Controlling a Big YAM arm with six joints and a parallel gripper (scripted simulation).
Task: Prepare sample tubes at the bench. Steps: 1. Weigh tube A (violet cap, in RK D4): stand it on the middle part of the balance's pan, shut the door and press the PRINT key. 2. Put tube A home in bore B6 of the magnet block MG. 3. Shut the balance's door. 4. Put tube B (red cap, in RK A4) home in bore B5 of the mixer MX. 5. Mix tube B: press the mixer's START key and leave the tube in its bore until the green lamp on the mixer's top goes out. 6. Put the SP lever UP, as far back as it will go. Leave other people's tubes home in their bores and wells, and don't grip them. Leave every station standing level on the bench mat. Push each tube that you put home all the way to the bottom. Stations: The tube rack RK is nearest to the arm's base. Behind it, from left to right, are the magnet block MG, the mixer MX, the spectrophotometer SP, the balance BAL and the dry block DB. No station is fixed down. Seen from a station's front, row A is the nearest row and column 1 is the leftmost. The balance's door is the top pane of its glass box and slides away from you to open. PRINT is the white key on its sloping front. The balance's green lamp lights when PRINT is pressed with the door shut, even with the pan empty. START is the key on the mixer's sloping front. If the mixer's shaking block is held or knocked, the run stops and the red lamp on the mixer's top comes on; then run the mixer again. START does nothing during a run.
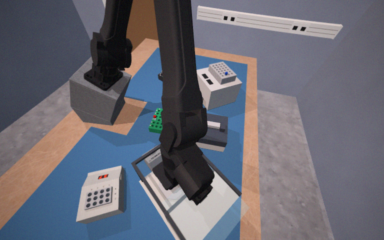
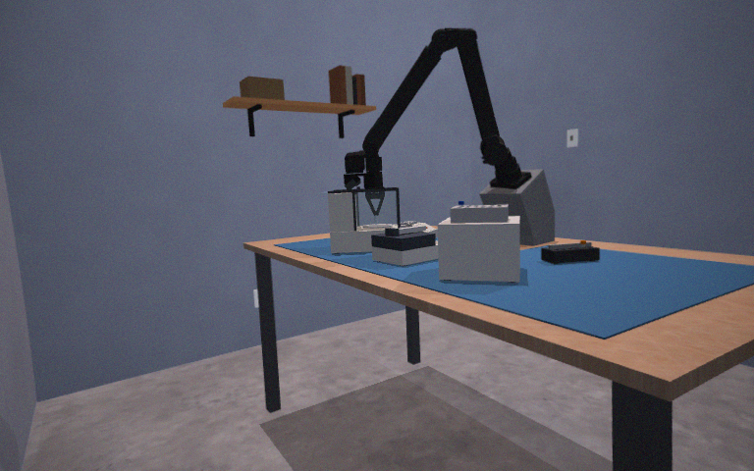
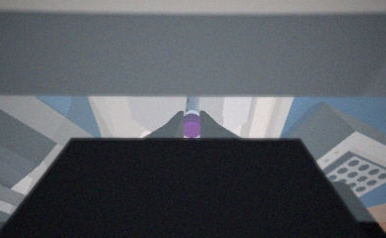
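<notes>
My gripper (image 2: 376, 212) (image 3: 192, 116) is shut on tube A (image 3: 192, 128), whose violet cap shows between the fingertips in the wrist view. It points down inside the balance's glass box, above the pan; whether the tube's foot touches the pan cannot be told. The balance (image 1: 151, 190) (image 2: 343, 217) has its top pane slid back, with the arm over the opening. Tube B (image 1: 154, 116), red-capped, stands in the green rack (image 1: 150, 130). The magnet block (image 2: 569, 254) and mixer (image 1: 222, 94) (image 2: 478, 250) stand farther left. The arm hides the PRINT key and the mixer's front.
The spectrophotometer (image 1: 213, 138) (image 2: 403, 254) stands between mixer and balance. The dry block (image 1: 118, 178) (image 3: 373, 141) stands on the balance's other side. A blue-capped tube (image 1: 226, 73) (image 2: 460, 202) stands in the mixer. The balance's frame bar (image 3: 194, 55) crosses close to the wrist camera.
</notes>
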